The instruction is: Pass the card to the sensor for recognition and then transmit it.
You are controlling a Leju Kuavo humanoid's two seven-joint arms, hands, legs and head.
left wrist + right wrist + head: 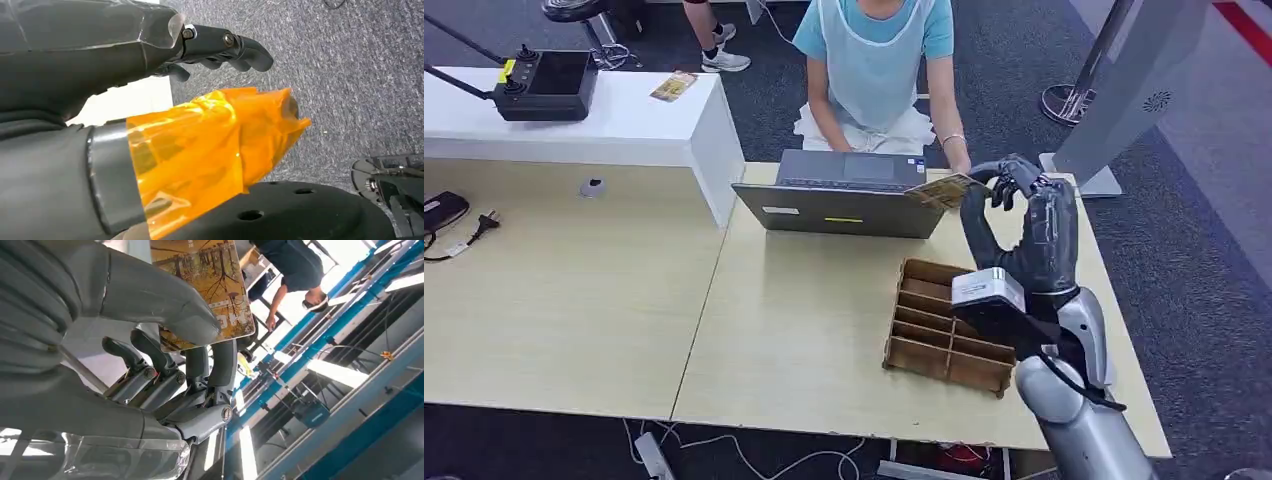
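Right hand holds the card raised above the far right part of the desk, near the laptop and the seated person.

The right hand point(1024, 225) pinches the card point(946, 190) between thumb and fingers; the right wrist view shows the thumb pressed across its printed face. The card appears thin, light, stiff and probably smooth, so a firm pinch well in from one edge seems advisable, leaving the rest free for reading. The left hand point(220, 47) hangs over grey carpet, fingers open, gripping nothing. An open laptop point(844, 195) stands just beside the card, and a person point(874, 70) sits behind it. A wooden divider tray point(929, 325) lies on the desk point(804, 330) below the raised arm. No sensor can be identified with certainty.
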